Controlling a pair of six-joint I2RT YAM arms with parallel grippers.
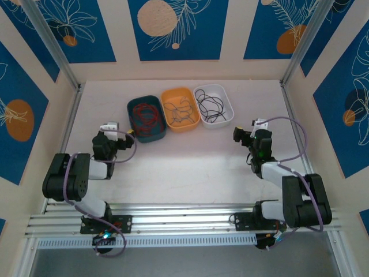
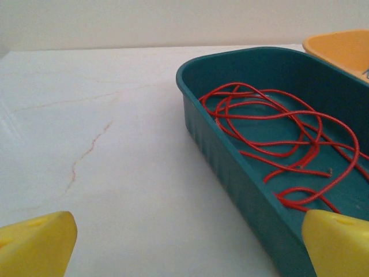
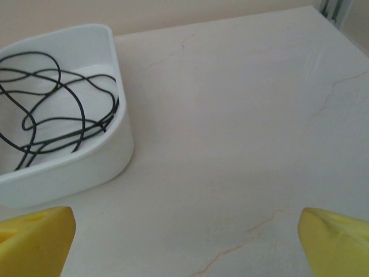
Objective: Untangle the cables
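Observation:
The cables lie sorted in three bins at the back of the table. Red cables (image 1: pixel 146 117) (image 2: pixel 277 133) coil in a teal bin (image 1: pixel 130 115) (image 2: pixel 230 167). Dark thin cables (image 1: pixel 180 111) sit in an orange bin (image 1: pixel 180 91) (image 2: pixel 340 52), and black cables (image 1: pixel 210 107) (image 3: pixel 57 109) in a white bin (image 1: pixel 229 107) (image 3: pixel 86 167). My left gripper (image 1: pixel 113 128) (image 2: pixel 190 242) is open and empty, just left of the teal bin's near corner. My right gripper (image 1: pixel 249 128) (image 3: pixel 185 231) is open and empty, to the right of the white bin.
The pale marbled tabletop (image 1: pixel 190 167) stretches bare between the two arms and in front of the bins. Aluminium posts and patterned walls close in the back and both sides. The arms' purple cables (image 1: pixel 288 124) loop beside each wrist.

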